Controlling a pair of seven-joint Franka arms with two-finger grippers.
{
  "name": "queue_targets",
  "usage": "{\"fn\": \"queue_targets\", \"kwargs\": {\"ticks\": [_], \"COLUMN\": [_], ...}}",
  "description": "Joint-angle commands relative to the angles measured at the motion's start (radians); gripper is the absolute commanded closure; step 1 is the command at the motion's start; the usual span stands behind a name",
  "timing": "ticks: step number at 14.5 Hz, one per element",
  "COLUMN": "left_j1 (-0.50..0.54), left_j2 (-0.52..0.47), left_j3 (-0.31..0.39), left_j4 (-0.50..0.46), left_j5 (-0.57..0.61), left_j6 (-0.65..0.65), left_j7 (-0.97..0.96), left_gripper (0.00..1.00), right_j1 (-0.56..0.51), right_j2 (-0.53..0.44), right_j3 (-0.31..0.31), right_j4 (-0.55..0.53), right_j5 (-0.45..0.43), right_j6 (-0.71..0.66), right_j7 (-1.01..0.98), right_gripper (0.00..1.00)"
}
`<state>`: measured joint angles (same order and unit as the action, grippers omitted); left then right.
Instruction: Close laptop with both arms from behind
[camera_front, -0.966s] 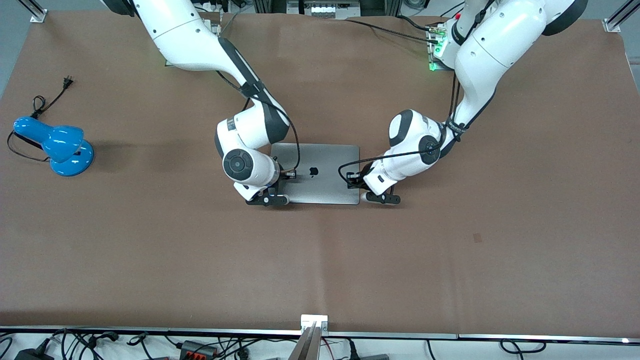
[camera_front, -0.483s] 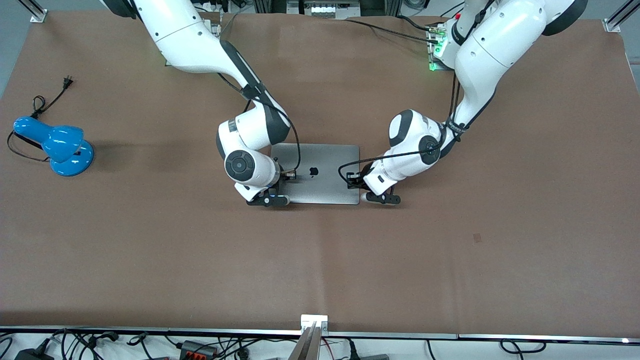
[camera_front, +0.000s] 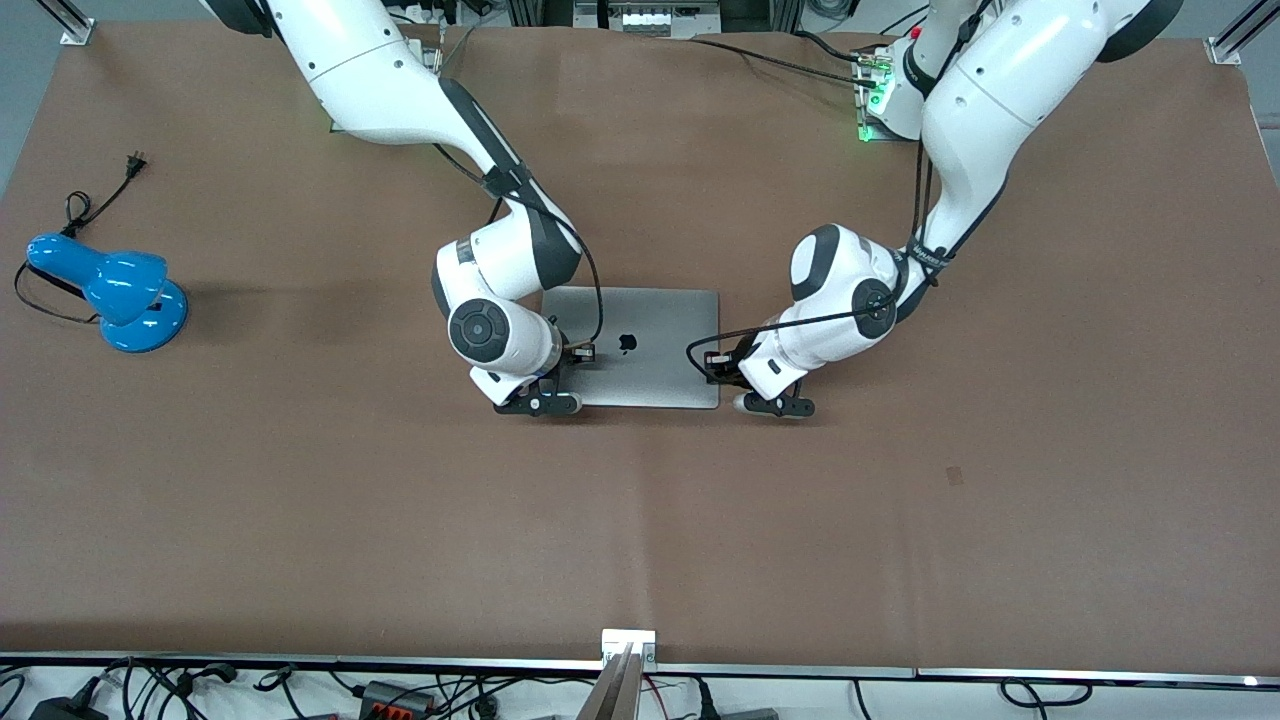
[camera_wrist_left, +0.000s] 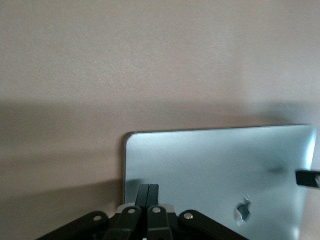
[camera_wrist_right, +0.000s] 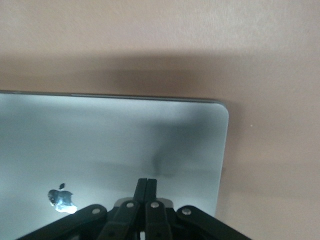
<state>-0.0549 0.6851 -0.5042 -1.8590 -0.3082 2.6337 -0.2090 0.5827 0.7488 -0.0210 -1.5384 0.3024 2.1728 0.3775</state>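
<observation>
The silver-grey laptop (camera_front: 640, 360) lies shut and flat on the brown table, apple logo up. My right gripper (camera_front: 560, 400) is low over the lid's corner at the right arm's end, fingers shut with nothing between them. In the right wrist view its fingertips (camera_wrist_right: 148, 184) hover just above the lid (camera_wrist_right: 110, 140). My left gripper (camera_front: 742, 400) is by the laptop's edge at the left arm's end, also shut and empty. The left wrist view shows its tips (camera_wrist_left: 149, 189) over the lid (camera_wrist_left: 215, 165) near that corner.
A blue desk lamp (camera_front: 110, 290) with a black cord stands toward the right arm's end of the table. A small box with a green light (camera_front: 872, 105) sits by the left arm's base. Bare brown tabletop stretches from the laptop to the front camera.
The left arm's wrist and gripper have drifted a little toward its own end of the table, still at the laptop's edge. The right arm and the laptop have stayed put.
</observation>
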Motion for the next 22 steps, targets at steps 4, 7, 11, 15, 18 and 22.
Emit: {"fn": "queue_targets", "kwargs": {"ticks": [4,7,11,15,18,22], "left_j1": [0.046,0.101,0.107,0.116,0.144,0.205], "left_j2": [-0.261,-0.381,-0.389,-0.4,-0.389,-0.386], "left_j3": [0.012,0.012,0.01,0.012,0.012,0.016], "left_j4": [-0.014,-0.008,0.196,0.274,0.429,0.553], "left_j5": [0.028,0.052,0.312,0.403,0.413,0.391], "left_j6": [-0.341,-0.539,-0.889,-1.061,-1.243,-1.252], "left_j7": [-0.003,0.0,-0.006,-0.004,0.005,-0.01], "left_gripper": [0.99,0.96,0.59,0.0,0.0,0.0], "right_j1": [-0.006,-0.006,-0.004,-0.006,-0.007,-0.014], "right_j2": [-0.121,-0.189,-0.284,-0.367,-0.422,-0.425], "right_j3": [-0.077,-0.14,-0.246,-0.303,-0.353,-0.465], "right_j4": [0.003,0.001,0.006,0.011,0.067,0.19], "right_j5": [-0.023,-0.072,-0.088,-0.088,-0.121,-0.151], "right_j6": [-0.122,-0.236,-0.34,-0.363,-0.401,-0.548], "right_j7": [-0.009,-0.054,-0.158,-0.163,-0.17,-0.248], "right_gripper": [1.0,1.0,0.06,0.0,0.0,0.0]}}
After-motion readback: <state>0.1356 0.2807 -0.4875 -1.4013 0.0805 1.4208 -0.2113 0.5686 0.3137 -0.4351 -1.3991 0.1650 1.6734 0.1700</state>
